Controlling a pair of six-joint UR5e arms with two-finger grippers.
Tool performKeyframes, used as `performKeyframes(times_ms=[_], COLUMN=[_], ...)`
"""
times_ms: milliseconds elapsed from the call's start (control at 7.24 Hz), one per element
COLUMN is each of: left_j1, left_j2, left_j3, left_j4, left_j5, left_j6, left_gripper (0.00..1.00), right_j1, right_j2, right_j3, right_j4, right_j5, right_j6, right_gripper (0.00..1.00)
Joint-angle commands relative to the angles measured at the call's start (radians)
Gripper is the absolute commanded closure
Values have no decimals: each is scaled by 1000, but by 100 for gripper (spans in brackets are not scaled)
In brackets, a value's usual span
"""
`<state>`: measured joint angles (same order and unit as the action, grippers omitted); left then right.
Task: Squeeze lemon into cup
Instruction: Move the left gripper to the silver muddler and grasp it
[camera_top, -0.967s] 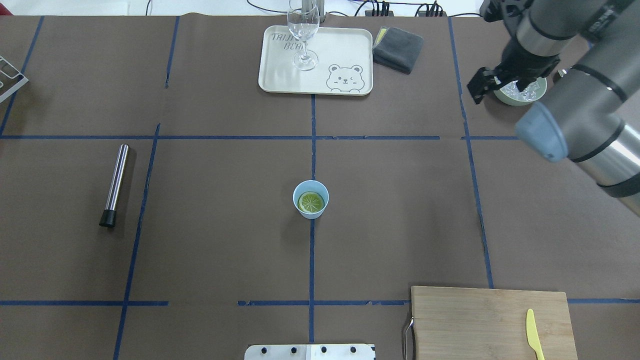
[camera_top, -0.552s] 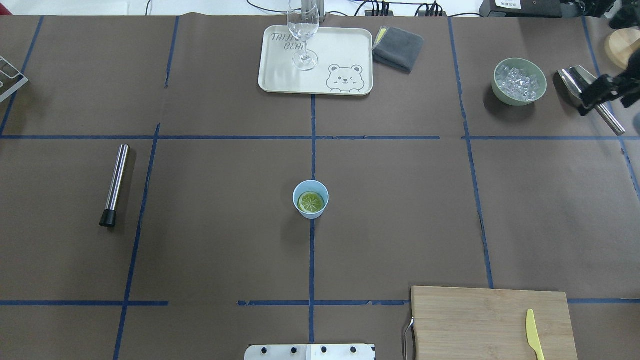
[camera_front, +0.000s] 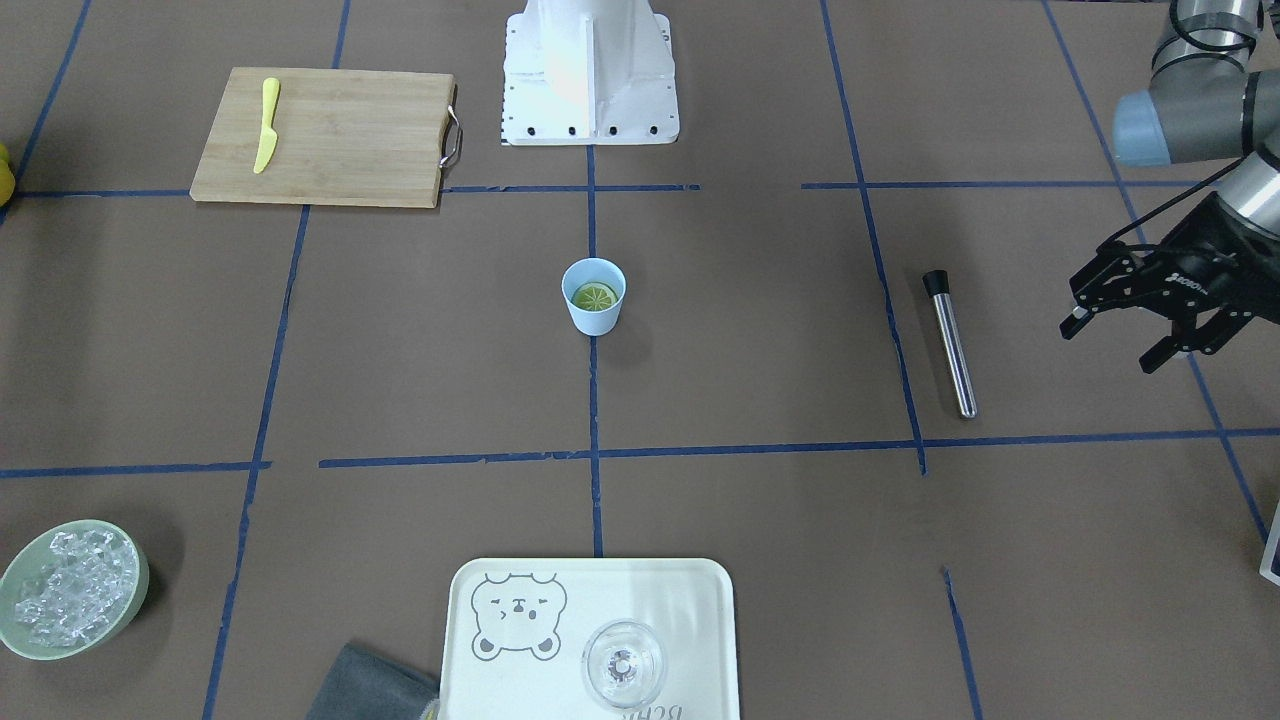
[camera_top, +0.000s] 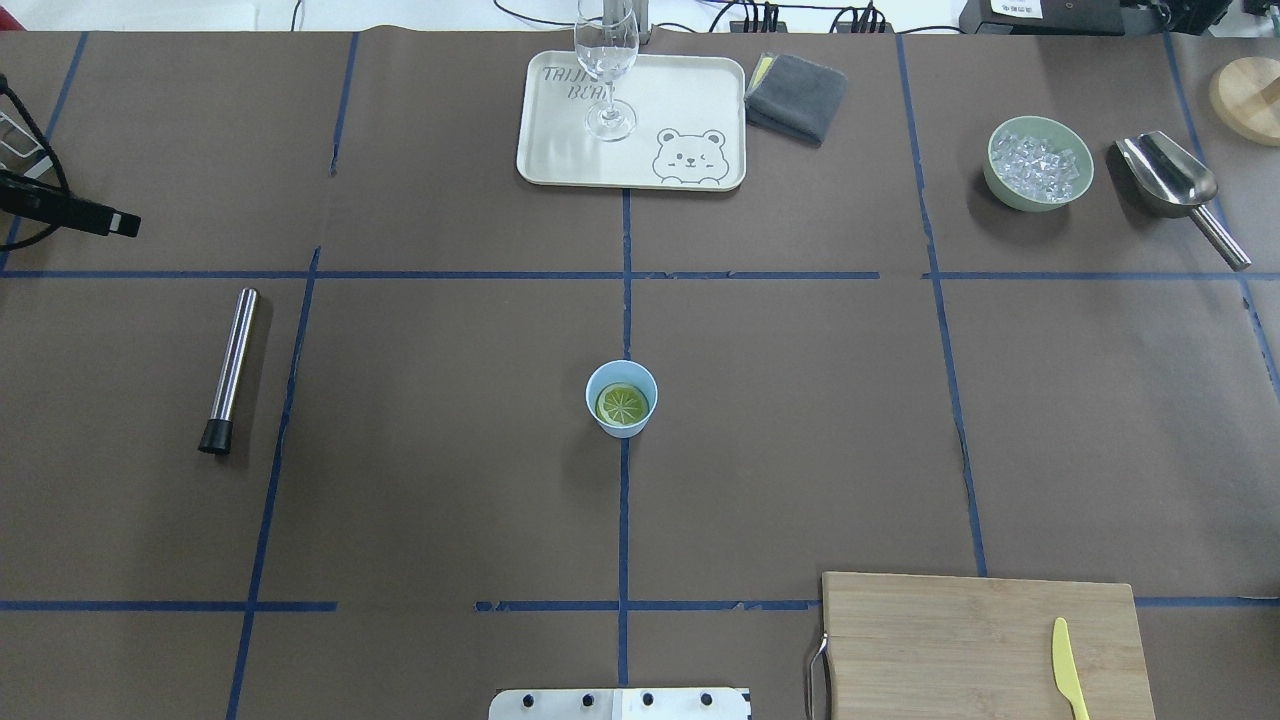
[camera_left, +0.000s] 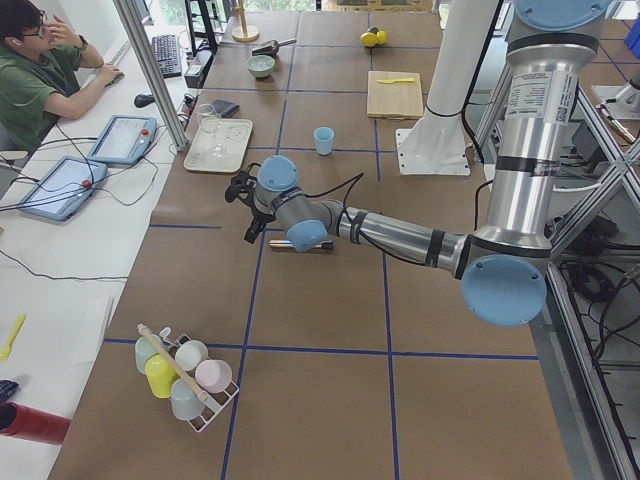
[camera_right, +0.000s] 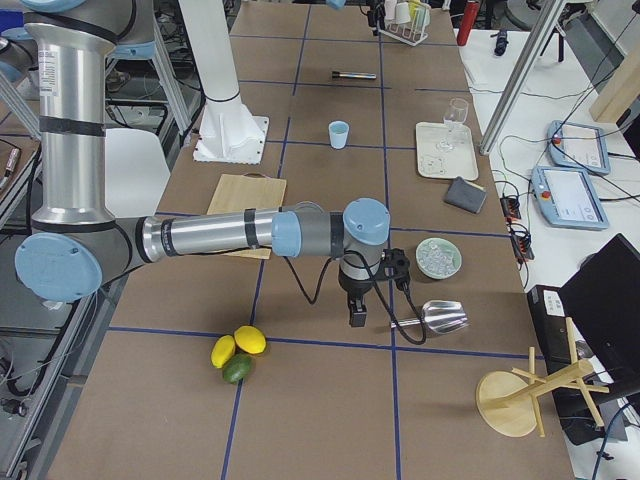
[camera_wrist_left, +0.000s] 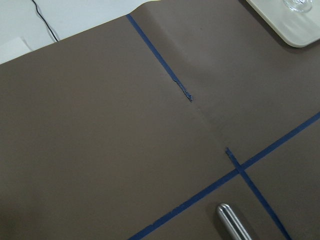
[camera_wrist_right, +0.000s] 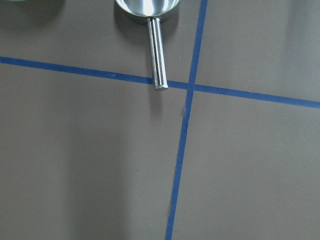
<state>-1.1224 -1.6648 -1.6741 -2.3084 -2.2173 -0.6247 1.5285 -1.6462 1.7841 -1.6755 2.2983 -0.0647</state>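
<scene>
Though far from left claw (camera_front: 1110, 347), lemon (camera_front: 594, 296) inside cup (camera_front: 593, 318).

- The left gripper (camera_front: 1112, 343), black and two-fingered, has its jaws spread wide with nothing between them
- Its fingers (camera_front: 1075, 318) slant downward, clear of the table
- Behind this pincer the left arm (camera_front: 1200, 120), silver-grey tube with a blue-grey joint cap, bends at the wrist and stretches low and long
- The right gripper (camera_right: 356, 312), black too, hangs fingers-down from its wrist; whether its jaws are apart is unclear
- Behind that pincer the right arm (camera_right: 200, 237), silver with blue-grey joints, lies nearly level
</scene>
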Motion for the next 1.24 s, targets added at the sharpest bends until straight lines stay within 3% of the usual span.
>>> performKeyframes(times_ms=[0,276,552,1105], left_j1=[129,172,243,262], left_j2=[-10,-24,-108,-107], left_j3=[17,60,153,160], left_j4=[7,42,128,130], left_j5=[119,134,217,220], left_j6=[-132,-191,-185,-185], left_gripper=[0,14,20,35], right_j1=[13,13,13,13], right_j2=[-18,-18,-18,-18], right_j3=[-5,-5,-8,-6], right_j4=[3,3,5,5], right_j5=[0,-2,-5,-5], right_j6=[-9,-9,-10,-10], right_gripper=[0,0,0,0])
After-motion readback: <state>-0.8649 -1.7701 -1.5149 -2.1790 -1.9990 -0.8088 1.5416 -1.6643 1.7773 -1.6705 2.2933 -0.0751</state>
